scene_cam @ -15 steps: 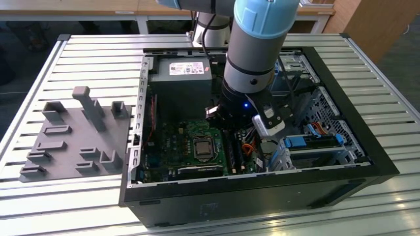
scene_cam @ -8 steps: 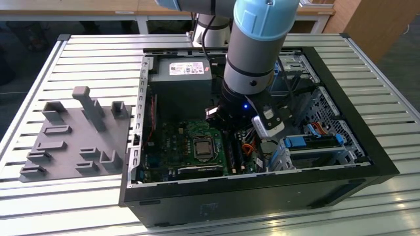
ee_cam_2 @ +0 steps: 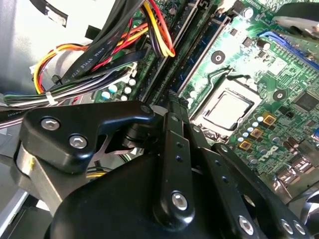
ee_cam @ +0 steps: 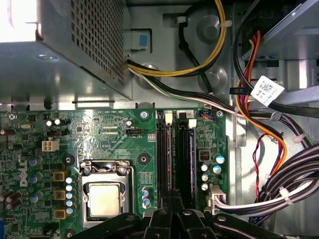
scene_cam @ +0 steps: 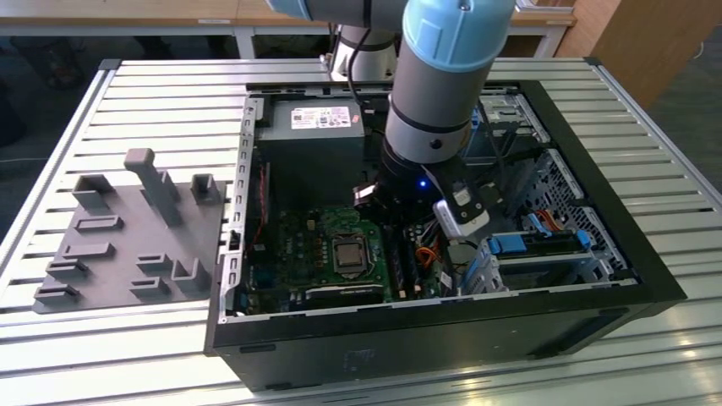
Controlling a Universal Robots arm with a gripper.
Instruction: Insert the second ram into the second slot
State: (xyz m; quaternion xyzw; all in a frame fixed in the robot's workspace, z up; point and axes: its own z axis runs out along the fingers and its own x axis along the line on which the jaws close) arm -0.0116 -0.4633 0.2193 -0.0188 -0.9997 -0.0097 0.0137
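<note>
Second ram (ee_cam: 191,149): thin dark stick, on edge in the memory slot farther from the processor socket (ee_cam: 104,196), parallel to the socket's side. In the second wrist view the same stick (ee_cam_2: 208,47) runs as a dark strip past the socket (ee_cam_2: 227,109).

Neighbouring slot (ee_cam: 164,149): dark, between the ram and the processor socket. I cannot tell whether it is filled.

My gripper (ee_cam: 172,199): black fingers drawn together with nothing visible between them, tips over the near ends of the two slots, just beside the processor socket. In the second wrist view the tips (ee_cam_2: 172,102) meet above the same slot ends. I cannot tell whether they touch the ram.

Green board (ee_cam: 30,149): carries the socket and both slots.

Cable bundle (ee_cam: 269,134): black, orange, red and yellow wires, on the far side of the ram from the processor socket, some tied with white ties.

Grey perforated box (ee_cam: 75,45): beyond the board's edge, away from the processor socket.

Computer case (scene_cam: 451,338): black, lying open, with the socket (scene_cam: 347,254) inside. My arm (scene_cam: 434,101) reaches down into it.

Grey holder block (scene_cam: 130,228): on the slatted table (scene_cam: 147,85), outside the case, well apart from the socket.
</note>
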